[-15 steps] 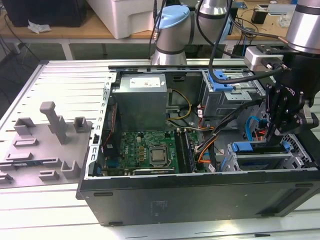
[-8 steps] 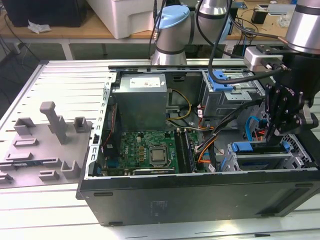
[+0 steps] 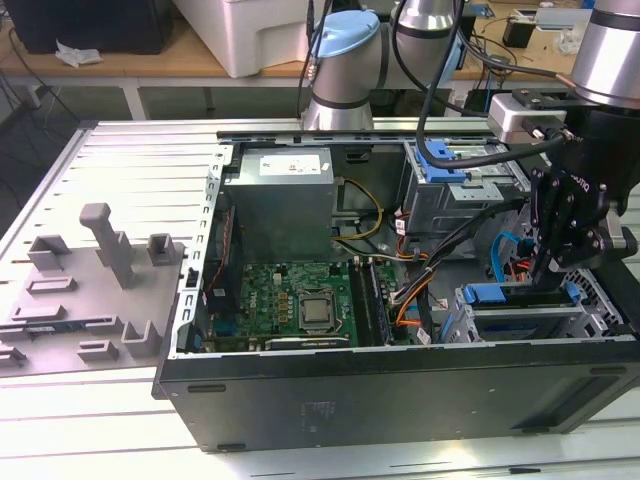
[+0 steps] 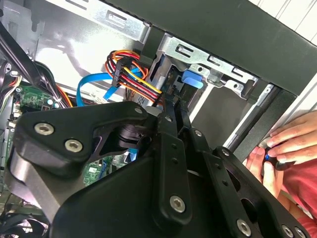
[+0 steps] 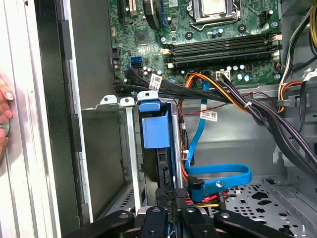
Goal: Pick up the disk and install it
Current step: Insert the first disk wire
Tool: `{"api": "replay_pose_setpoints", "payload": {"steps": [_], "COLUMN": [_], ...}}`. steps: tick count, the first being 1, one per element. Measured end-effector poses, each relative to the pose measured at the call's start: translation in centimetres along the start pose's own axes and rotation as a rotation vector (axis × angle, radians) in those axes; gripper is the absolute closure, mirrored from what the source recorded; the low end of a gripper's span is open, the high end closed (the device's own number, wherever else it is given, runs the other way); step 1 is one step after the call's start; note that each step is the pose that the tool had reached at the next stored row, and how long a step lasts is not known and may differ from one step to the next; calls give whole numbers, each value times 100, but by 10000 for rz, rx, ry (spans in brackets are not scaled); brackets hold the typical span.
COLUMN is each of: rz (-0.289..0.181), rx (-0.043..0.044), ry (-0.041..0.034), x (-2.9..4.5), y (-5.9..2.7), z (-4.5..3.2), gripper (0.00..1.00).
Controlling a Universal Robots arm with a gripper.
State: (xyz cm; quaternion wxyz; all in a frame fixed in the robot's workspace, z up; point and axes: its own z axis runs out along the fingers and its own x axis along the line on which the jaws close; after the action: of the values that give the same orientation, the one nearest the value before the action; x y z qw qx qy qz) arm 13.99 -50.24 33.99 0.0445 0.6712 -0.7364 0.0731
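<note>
On the tabletop (image 3: 100, 430) an open computer case (image 3: 400, 400) lies on its side, with its circuit board (image 3: 290, 300) and bundled cables exposed. At the case's corner toward the exterior view's right, the arm (image 3: 620, 60) reaches down to a metal drive cage (image 3: 470, 330). The disk (image 3: 500, 293) sits edge-on in that cage, its carrier showing a blue piece at each end with a dark stretch between them. In the first wrist view one blue end stands between the cage's rails, with the dark body running back from it.

The hand (image 3: 548, 272) is down on the disk. In the first wrist view its black fingers (image 5: 159, 215) are drawn close together and appear to pinch the disk's thin edge. Just outside the case wall by the cage, a person's hands hold a small dark object, clear of the case.

The disk is probably a stiff, fairly dense metal slab that will not flex, while its plastic carrier is thinner and has some give. Its smooth flat faces could slip, and it is likely sensitive to knocks. The safest hold seems to be across the two flat sides near the middle of the edge, not on the blue ends. It should stay square to the rails so it does not jam.
</note>
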Motion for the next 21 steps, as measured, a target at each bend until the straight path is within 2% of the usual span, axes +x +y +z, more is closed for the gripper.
{"api": "replay_pose_setpoints", "payload": {"steps": [21], "rz": [1], "rx": [-1], "ry": [-3], "x": [-3], "y": [1], "z": [18], "gripper": [83]}}
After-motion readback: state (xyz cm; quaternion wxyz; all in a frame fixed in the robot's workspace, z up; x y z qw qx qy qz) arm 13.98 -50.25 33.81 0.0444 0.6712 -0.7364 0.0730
